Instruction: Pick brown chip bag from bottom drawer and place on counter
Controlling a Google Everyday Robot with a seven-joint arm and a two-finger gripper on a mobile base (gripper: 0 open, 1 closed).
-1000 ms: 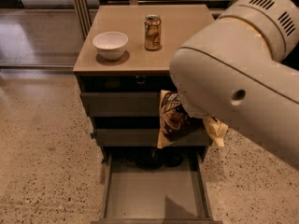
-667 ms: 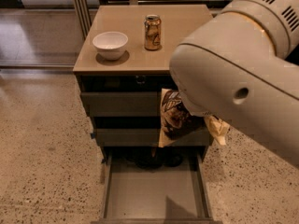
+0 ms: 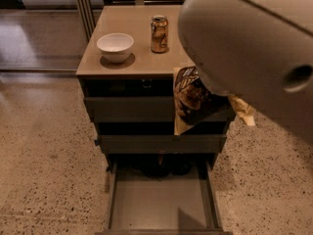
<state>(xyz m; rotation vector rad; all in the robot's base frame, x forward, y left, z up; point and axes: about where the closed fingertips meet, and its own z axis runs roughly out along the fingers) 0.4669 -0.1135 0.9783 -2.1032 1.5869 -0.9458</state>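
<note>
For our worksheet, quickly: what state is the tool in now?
Tool: hidden behind the arm housing, where the brown chip bag hangs in the air; shut on the bag.

Speckled tan floor [image 3: 44, 170], metal frame posts [image 3: 84, 9] behind (dim, warm light)

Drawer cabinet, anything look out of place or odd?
The brown chip bag hangs tilted in front of the upper drawers, resting on nothing; the gripper is hidden behind the arm above it. The bottom drawer stands open.

light: dim, warm | shadow: beneath bowl [image 3: 115, 47] | tool: hidden behind arm [image 3: 254, 43]
</note>
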